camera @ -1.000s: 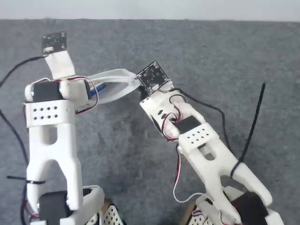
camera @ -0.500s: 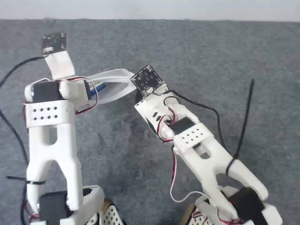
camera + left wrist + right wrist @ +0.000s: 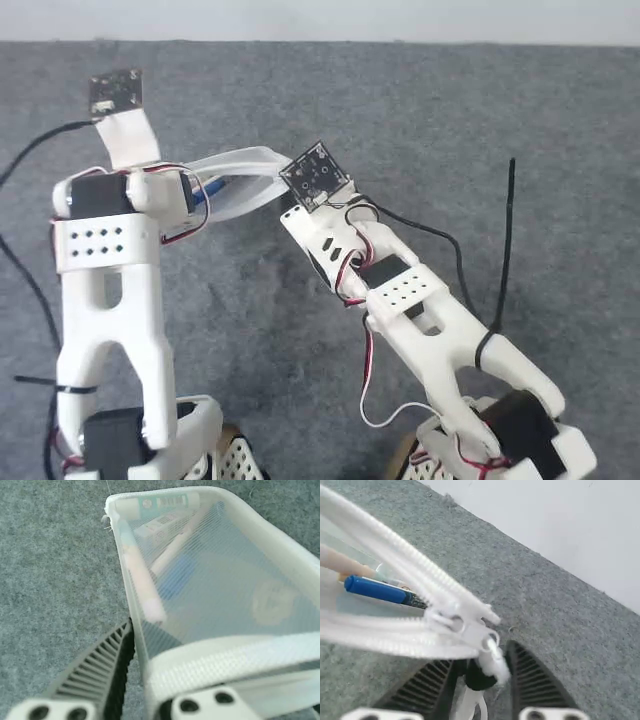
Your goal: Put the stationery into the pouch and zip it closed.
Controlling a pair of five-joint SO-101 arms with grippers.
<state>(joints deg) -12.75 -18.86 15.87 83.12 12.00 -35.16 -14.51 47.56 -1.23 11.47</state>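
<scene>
high view count: 2 white arms, 1 pouch. the pouch (image 3: 245, 192), clear mesh with a white zip, is in the upper middle of the frame between the two wrists, over the grey felt (image 3: 470, 110). left gripper (image 3: 137, 645): jaws pinching one end wall of the pouch, with 1 ribbed black finger (image 3: 107, 670) against the outside. contents counted through the mesh: 1 white tube with a teal label (image 3: 160, 502), 1 pale pink stick (image 3: 142, 580), 1 white stick (image 3: 180, 540), 1 blue pen (image 3: 175, 577); any further items cannot be told. right gripper (image 3: 482, 667): jaws closing in on the white zipper pull (image 3: 492, 655), not yet holding it. 1 slider (image 3: 455, 625); the 2 zip tracks run apart beyond it, so the mouth is part open, with the blue pen just inside.
</scene>
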